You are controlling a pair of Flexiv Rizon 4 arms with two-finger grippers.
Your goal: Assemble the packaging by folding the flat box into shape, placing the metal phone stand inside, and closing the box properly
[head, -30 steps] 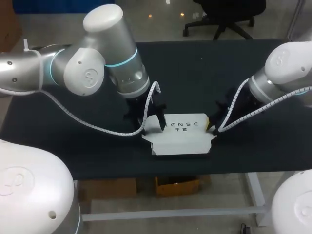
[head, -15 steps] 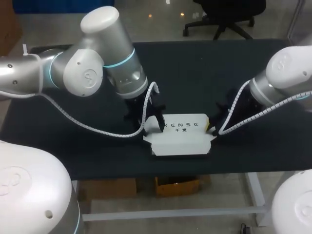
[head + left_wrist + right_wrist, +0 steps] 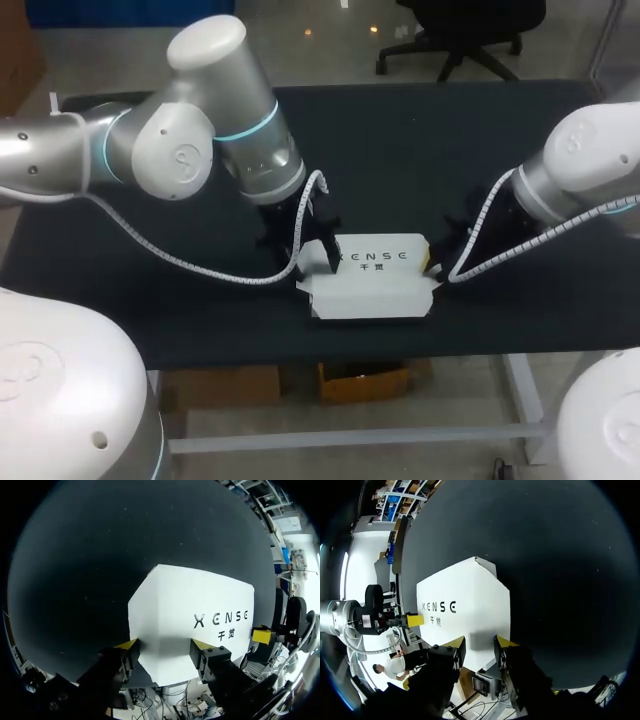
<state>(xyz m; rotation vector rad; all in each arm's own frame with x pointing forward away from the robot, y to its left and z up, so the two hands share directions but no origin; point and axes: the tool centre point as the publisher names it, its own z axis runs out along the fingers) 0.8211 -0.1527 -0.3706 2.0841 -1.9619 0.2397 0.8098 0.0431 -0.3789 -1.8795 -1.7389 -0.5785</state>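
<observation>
Apparently you are bracing the box on the worktop from both ends, left hand and right hand each spread across one end, readying it for folding.

Black matte table fills the head view: far edge at 12 o'clock, near edge at 6. Pale frame rail below; leg at 5 o'clock.

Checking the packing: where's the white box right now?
In the head view, the white box lies mid-table near the black table's front edge, between the left claw and right claw.
</observation>
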